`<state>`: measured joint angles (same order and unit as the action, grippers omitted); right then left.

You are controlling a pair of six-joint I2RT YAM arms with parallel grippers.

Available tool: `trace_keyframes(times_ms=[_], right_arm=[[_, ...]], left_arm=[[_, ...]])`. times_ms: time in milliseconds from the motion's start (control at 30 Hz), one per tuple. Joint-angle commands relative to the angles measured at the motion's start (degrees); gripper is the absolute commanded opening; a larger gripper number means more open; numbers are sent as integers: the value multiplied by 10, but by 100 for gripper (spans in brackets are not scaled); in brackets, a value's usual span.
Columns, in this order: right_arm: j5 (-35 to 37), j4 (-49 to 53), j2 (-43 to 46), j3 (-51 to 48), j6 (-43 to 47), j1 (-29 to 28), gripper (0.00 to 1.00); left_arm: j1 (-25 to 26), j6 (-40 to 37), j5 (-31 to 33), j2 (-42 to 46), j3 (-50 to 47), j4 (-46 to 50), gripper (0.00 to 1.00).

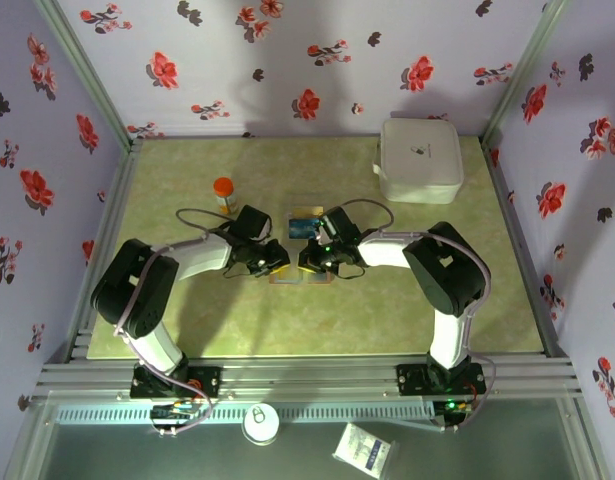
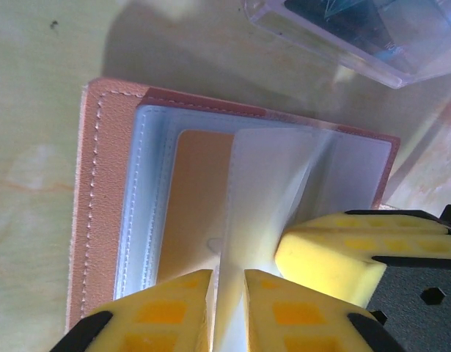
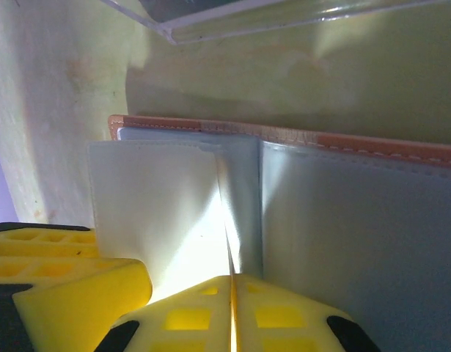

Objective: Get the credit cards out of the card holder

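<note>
at a clear leaf [image 2: 262, 191] of the card holder [image 2: 93, 183], the left gripper [image 2: 229, 282] has its yellow jaws slightly apart around the plastic at the bottom centre of the left wrist view. the tan holder lies open and flat on the green table [image 2: 34, 95], taking up the middle of that frame. a yellowish-tan card [image 2: 199, 205] sits inside one of its sleeves, left of the raised leaf. a yellow finger of the right gripper [image 2: 331, 253] shows at the lower right, just beside the leaf.

in the right wrist view the right gripper [image 3: 231, 282] is clamped, at bottom centre, on a leaf seen edge-on; whether it is the same leaf i cannot tell.

from the top camera both grippers meet over the holder at the centre of the frame. a clear tray [image 1: 293, 213] with a teal card [image 1: 305, 229] in it lies just above them. an orange bottle [image 1: 224, 193] stands to the upper left and a white box [image 1: 419, 160] at the upper right.
</note>
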<state>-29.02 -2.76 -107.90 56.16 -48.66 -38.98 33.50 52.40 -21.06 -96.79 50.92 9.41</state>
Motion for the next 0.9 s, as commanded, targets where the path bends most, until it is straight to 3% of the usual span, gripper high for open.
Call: trace_keyframes(times_ms=[0,267,533,867], right_arm=[[-10,3,0,-9,-2,-2,11],[45,62,72,-8,20,3,22],[120,158,170,-14,47,29,24],[154,208,252,-41,60,54,25]], left_arm=[[5,7,-9,-6,18,-4,18],[11,7,-9,19,30,5,23],[32,5,-17,6,68,18,23],[77,5,-29,-79,127,13,24]])
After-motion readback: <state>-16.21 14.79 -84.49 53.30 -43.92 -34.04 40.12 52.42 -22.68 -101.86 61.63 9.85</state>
